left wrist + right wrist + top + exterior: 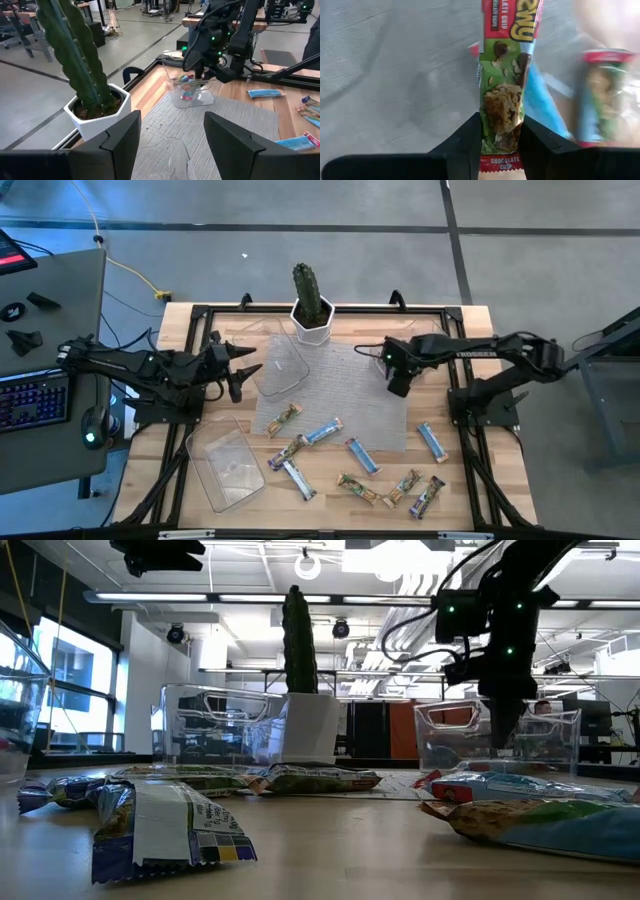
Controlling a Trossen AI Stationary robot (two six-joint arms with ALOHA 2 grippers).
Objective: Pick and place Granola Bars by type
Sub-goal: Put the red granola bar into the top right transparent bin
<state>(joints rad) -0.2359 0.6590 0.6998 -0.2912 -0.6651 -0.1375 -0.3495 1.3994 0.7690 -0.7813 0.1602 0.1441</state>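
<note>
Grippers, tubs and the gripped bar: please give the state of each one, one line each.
Left gripper: open, empty, raised near the cactus.
Right gripper: shut on the green-wrapped chocolate chip granola bar, over a tub.
Clear plastic tub under the right gripper: upright, bars inside.
Clear plastic tub at the front left: upright, empty.

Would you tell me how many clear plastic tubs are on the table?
3 tubs: one beside the cactus, one at the table's left edge, one under the right gripper.
</note>
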